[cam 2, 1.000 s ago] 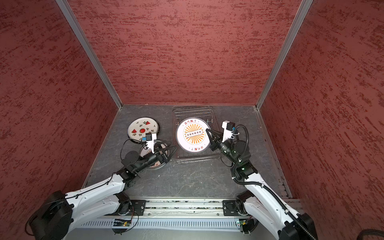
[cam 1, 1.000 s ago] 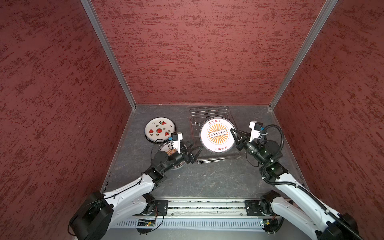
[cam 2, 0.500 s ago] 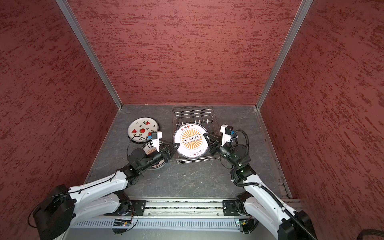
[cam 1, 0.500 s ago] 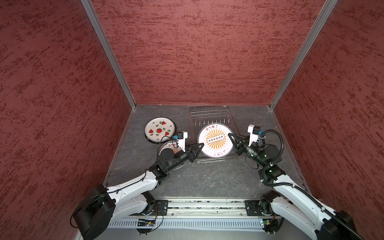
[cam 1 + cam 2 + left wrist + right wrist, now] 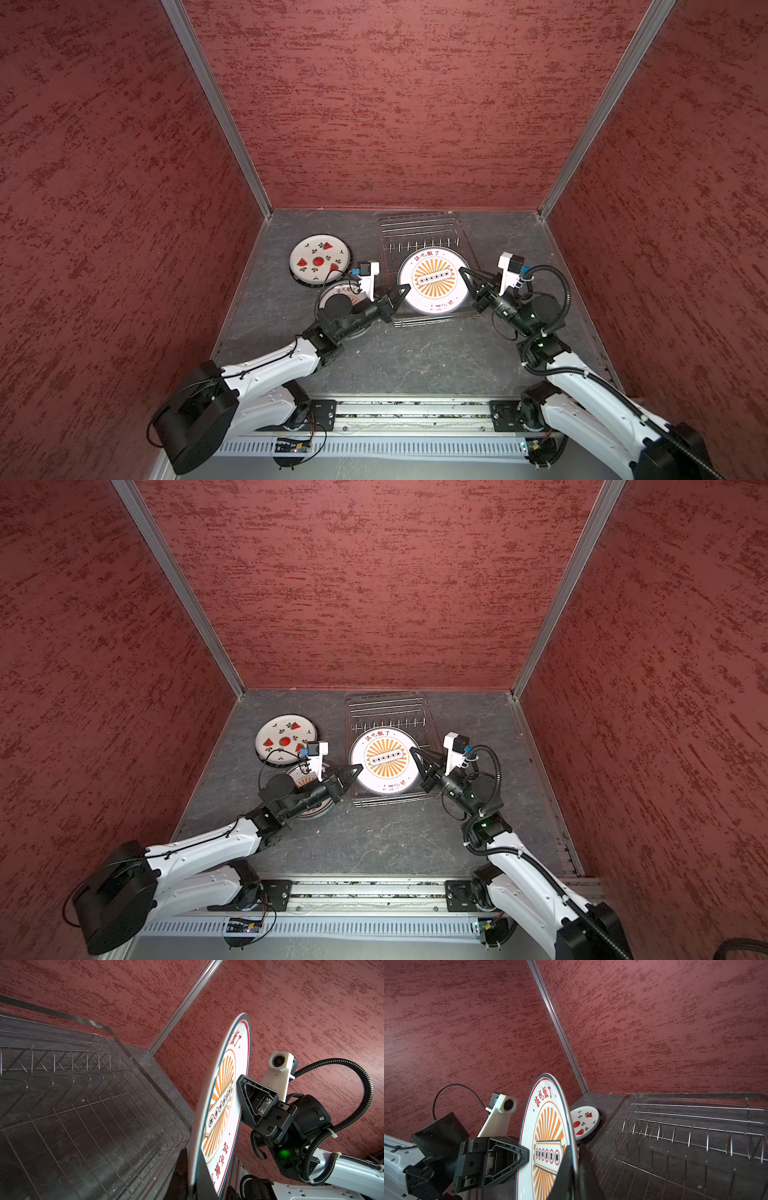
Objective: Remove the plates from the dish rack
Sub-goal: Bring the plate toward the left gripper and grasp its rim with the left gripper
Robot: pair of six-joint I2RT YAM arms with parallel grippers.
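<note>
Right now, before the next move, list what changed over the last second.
The left gripper closed on the sunburst plate's left rim. That plate shifted slightly toward the robot. The right gripper stays shut on its right rim. The watermelon plate, half-hidden plate and dish rack did not move.

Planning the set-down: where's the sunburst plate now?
The sunburst plate is centre in both top views, over the dish rack's near end, gripped between left hand and right hand.
</note>
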